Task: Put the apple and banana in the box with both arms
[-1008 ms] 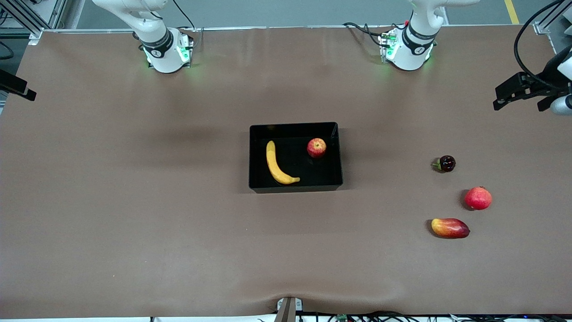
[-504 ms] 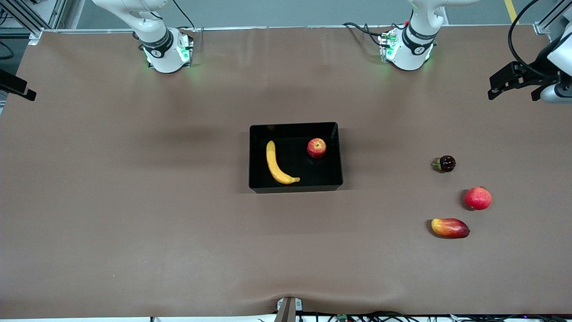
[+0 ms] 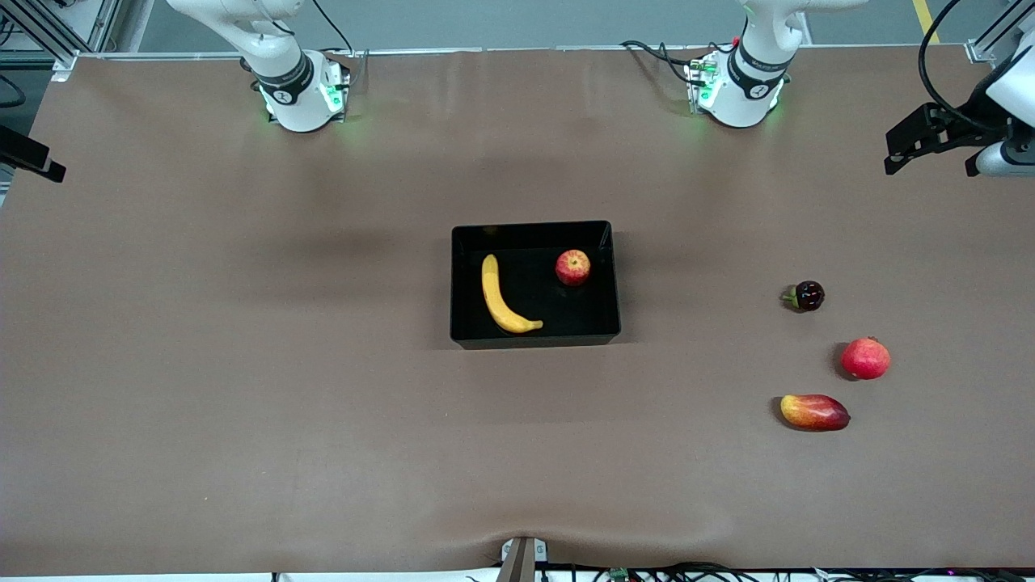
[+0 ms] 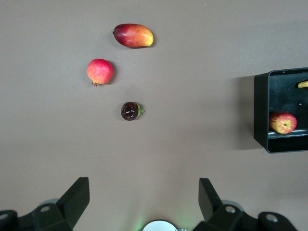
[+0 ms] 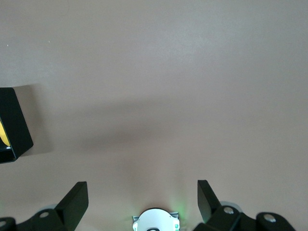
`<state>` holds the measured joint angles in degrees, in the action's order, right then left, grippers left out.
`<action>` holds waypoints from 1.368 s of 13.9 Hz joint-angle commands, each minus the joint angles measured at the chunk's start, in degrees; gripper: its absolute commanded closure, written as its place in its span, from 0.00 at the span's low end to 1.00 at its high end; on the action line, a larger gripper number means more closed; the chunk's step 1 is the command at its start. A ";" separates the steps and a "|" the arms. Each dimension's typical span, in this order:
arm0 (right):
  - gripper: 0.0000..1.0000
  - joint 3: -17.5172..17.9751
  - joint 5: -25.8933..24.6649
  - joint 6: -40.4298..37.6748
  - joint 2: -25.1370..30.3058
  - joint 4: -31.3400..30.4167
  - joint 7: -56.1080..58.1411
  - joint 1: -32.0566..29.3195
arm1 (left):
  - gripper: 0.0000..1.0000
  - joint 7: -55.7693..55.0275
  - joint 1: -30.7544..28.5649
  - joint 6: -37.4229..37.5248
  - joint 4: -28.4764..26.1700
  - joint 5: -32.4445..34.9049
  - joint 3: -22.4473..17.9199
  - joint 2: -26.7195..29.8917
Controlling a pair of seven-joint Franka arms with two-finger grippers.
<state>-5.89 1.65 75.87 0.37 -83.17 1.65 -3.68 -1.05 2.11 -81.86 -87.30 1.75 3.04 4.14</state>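
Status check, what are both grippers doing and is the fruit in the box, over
Left gripper and right gripper open, empty, high over bare table. Apple and banana lie in box. Nothing in the way.

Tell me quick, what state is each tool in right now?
Left tool: open, holding nothing, raised over the table's left-arm end.
Right tool: open, holding nothing, over bare table.

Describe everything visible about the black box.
The box is a shallow rectangular tray of glossy black plastic with upright walls and an open top. It sits flat on the brown table, about midway between the two arms' ends. Inside lie the banana and the apple, apart from each other. No gripper touches it.
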 commanded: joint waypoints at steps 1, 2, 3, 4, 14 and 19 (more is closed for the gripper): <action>0.00 0.70 1.25 -0.64 -0.46 0.90 0.81 -1.33 | 0.00 0.17 -0.27 0.12 0.20 1.24 0.30 1.04; 0.00 0.70 1.16 -0.64 -0.46 0.90 0.81 -1.33 | 0.00 0.17 -0.27 0.39 0.72 1.24 0.21 1.04; 0.00 0.70 1.25 -0.64 -0.46 0.90 0.81 -1.33 | 0.00 0.17 -0.27 1.08 1.25 1.24 0.21 0.70; 0.00 0.70 1.16 -0.64 -0.46 0.90 0.81 -1.42 | 0.00 0.17 -0.27 1.18 1.69 1.33 0.21 0.52; 0.00 0.70 1.16 -0.64 -0.46 0.90 0.81 -1.42 | 0.00 0.43 -2.11 1.27 3.71 1.24 0.12 -1.06; 0.00 0.70 1.16 -0.64 -0.46 0.81 0.81 -1.42 | 0.00 0.52 -2.03 1.27 4.07 1.42 0.12 -1.06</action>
<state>-5.89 1.65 75.87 0.37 -83.17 1.65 -3.68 -1.11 0.10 -81.70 -85.08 1.96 2.82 3.83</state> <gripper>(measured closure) 0.000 0.000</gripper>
